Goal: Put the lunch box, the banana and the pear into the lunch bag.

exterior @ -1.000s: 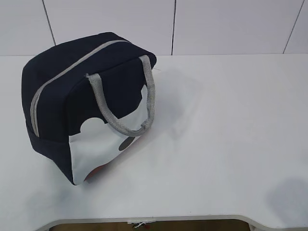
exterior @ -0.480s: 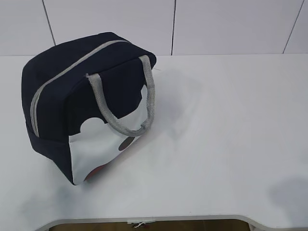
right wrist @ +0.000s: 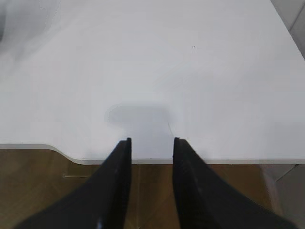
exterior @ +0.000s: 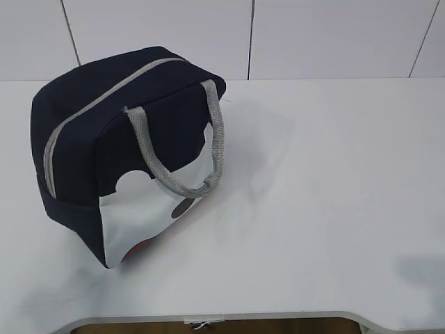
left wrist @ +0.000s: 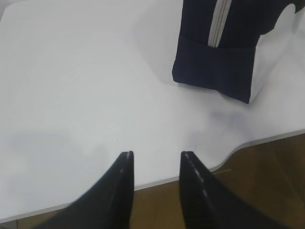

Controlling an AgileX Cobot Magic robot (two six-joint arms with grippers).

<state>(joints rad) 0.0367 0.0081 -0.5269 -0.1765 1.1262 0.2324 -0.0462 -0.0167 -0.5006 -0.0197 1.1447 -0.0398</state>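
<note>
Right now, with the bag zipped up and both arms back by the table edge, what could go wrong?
The lunch bag sits tilted with its grey zipper apparently closed, so tugging the zipper might drag or tip the soft bag instead of opening it. Its loose handle could snag an end effector. No lunch box, banana or pear is visible, so there is nothing to pack yet.

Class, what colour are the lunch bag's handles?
Grey webbing handles on the navy lunch bag; the exterior view shows them best.
</note>
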